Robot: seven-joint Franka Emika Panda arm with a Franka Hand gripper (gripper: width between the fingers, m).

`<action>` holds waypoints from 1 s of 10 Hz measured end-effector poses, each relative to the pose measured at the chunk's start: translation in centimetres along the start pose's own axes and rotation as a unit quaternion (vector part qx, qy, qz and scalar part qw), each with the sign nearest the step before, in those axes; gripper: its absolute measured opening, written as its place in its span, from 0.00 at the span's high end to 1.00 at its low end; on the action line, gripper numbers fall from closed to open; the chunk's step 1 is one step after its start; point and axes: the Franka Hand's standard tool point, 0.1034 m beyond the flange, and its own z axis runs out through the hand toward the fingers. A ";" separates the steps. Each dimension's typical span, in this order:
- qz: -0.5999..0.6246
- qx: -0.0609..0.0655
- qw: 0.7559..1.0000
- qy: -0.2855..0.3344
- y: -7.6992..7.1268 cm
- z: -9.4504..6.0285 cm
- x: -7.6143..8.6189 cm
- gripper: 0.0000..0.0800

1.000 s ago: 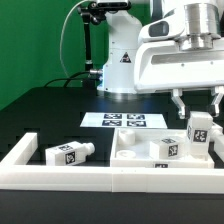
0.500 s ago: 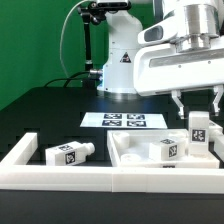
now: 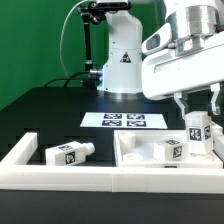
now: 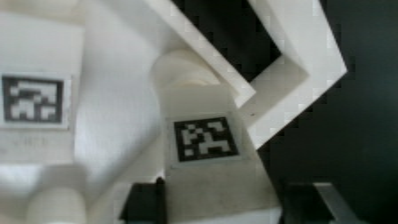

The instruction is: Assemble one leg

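Note:
One leg (image 3: 197, 130), a chunky white peg with a square tag, stands upright at the far right of the flat white panel (image 3: 135, 150). My gripper (image 3: 197, 108) is closed on it, one finger on each side of its top. In the wrist view the leg (image 4: 205, 130) lies between the two dark fingertips (image 4: 148, 205) of the gripper (image 4: 233, 205). A second leg (image 3: 172, 150) lies on the panel beside it and also shows in the wrist view (image 4: 36, 110). A third leg (image 3: 68, 153) lies to the exterior view's left.
The long white rail border (image 3: 60, 176) runs along the front and up the exterior view's left side. The marker board (image 3: 122, 121) lies behind the panel. The arm's base (image 3: 120, 60) stands at the back. A green wall is behind.
The hand has turned while closed on the upright leg. The upright leg has turned with it, and the panel has shifted slightly toward the exterior view's right.

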 end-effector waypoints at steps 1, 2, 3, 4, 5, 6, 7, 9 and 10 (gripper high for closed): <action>0.029 0.002 1.000 0.002 -0.2 0.0 0.2 0.63; 0.028 0.002 1.000 0.002 -0.2 0.0 0.2 0.63; 0.017 0.002 1.000 0.002 -0.2 0.1 0.2 0.51; -0.001 0.001 1.000 0.001 -0.2 0.0 0.1 0.34; -0.052 -0.001 0.999 -0.010 -0.4 0.0 -0.1 0.22; -0.116 -0.002 0.993 -0.016 -0.7 0.1 0.0 0.22; -0.197 -0.002 0.980 -0.017 -0.7 0.2 0.3 0.19; -0.261 -0.001 0.965 -0.017 -0.7 0.2 0.4 0.19; -0.294 -0.001 0.956 -0.017 -0.7 0.3 0.4 0.19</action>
